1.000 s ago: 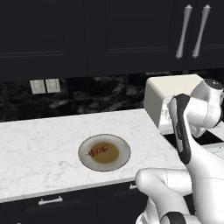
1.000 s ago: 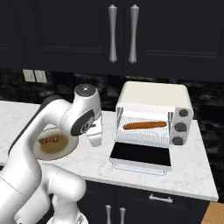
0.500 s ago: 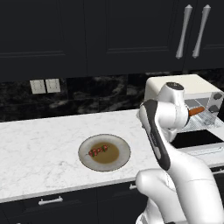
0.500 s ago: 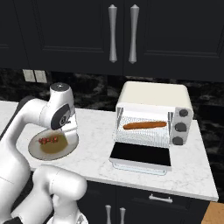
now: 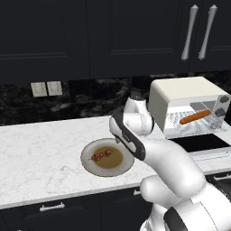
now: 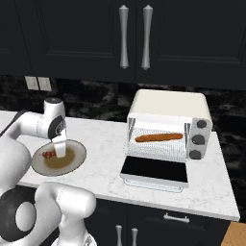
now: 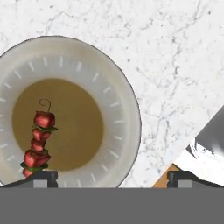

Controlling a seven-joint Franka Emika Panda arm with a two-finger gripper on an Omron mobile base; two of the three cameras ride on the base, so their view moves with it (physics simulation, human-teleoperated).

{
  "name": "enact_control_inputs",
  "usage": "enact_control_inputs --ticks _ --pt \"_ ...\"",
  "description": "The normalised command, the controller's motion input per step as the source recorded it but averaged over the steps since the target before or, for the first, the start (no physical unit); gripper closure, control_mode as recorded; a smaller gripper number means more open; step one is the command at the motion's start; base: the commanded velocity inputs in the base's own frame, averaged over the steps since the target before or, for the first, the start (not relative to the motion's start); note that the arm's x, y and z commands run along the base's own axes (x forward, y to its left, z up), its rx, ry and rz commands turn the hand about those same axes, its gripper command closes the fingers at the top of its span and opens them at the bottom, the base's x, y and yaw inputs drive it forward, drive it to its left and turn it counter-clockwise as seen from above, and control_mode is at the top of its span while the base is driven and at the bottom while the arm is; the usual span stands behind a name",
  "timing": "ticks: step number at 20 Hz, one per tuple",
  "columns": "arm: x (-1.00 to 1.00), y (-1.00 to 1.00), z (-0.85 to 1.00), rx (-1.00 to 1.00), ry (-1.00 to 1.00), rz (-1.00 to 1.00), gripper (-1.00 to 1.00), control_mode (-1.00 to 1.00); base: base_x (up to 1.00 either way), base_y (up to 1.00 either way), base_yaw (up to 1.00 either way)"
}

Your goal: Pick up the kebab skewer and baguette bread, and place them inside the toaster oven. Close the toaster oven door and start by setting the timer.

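In the hand view, the claw (image 7: 109, 177) looks straight down, its two dark finger tips (image 7: 38, 177) standing far apart at the bottom edge, one at lower left and one at lower right. The jaws are spread wide and hold nothing. Between and above the tips lies a round plate (image 7: 122, 109) with a pale rim and a brown centre, filling the left and middle of the frame. The kebab skewer (image 7: 38, 146) rests on the brown centre at the left of the frame, its red and green chunks stacked in a line that runs down to the left finger tip.

In the right base view, the claw (image 6: 60, 148) hangs over the plate (image 6: 77, 156) at the left of the frame, just beside the kebab skewer (image 6: 47, 154). The plate sits on a white marble counter (image 6: 103, 139).

To the right of centre in that view stands the toaster oven (image 6: 168, 126). The toaster oven door (image 6: 153, 172) lies folded down flat in front of it. The baguette bread (image 6: 158, 137) lies on the wire rack inside.

In the left base view, the plate (image 5: 90, 164) and kebab skewer (image 5: 101, 155) sit at centre, with the toaster oven (image 5: 185, 106) and baguette bread (image 5: 195, 117) at the right.
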Motion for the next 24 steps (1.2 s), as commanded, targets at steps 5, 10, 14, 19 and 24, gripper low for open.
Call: enact_control_inputs --ticks 5,10,14,19,24 --pt "0.43 0.66 -0.42 0.04 0.09 0.02 -1.0 -1.0 0.0 0.0 0.0" --pt "0.13 0.31 -0.47 0.07 0.0 0.04 -1.0 -1.0 0.0 0.0 0.0" --pt "0.29 0.29 -0.34 0.04 0.0 0.0 -1.0 -1.0 0.0 0.0 0.0" --pt "0.01 0.38 -0.27 0.01 -0.02 0.0 -1.0 -1.0 0.0 0.0 0.0" --pt "0.01 0.1 -0.14 0.0 0.0 0.0 -1.0 -1.0 0.0 0.0 0.0"
